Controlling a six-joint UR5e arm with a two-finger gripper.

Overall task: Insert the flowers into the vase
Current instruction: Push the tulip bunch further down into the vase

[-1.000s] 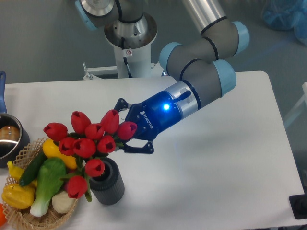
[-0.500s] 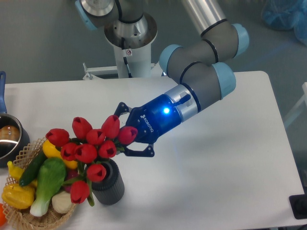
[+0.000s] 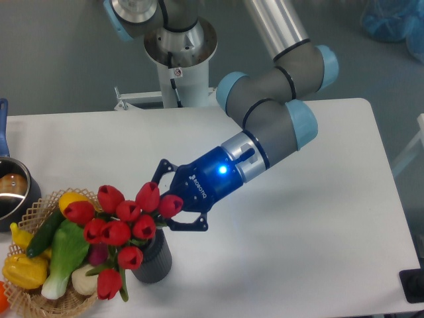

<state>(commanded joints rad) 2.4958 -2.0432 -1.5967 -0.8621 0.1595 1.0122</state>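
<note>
Now | fingers (image 3: 161, 203) grasping flowers (image 3: 120, 222) | buds leftward (stems hidden) | over vase (image 3: 154, 264)

Flowers (image 3: 122, 222) directly above vase (image 3: 153, 262); basket (image 3: 40, 298) w/ toy veg just left of vase; gripper (image 3: 173, 203) up-right; pot (image 3: 13, 192) far left.

A white table (image 3: 318, 218) carries everything. On it stand the vase (image 3: 154, 262), a basket (image 3: 40, 301) and a pot (image 3: 12, 192).

About ten red tulips (image 3: 122, 228), one dark vase (image 3: 156, 262), one wicker basket (image 3: 30, 301) at lower left, one metal pot (image 3: 12, 192), one gripper (image 3: 169, 205).
</note>
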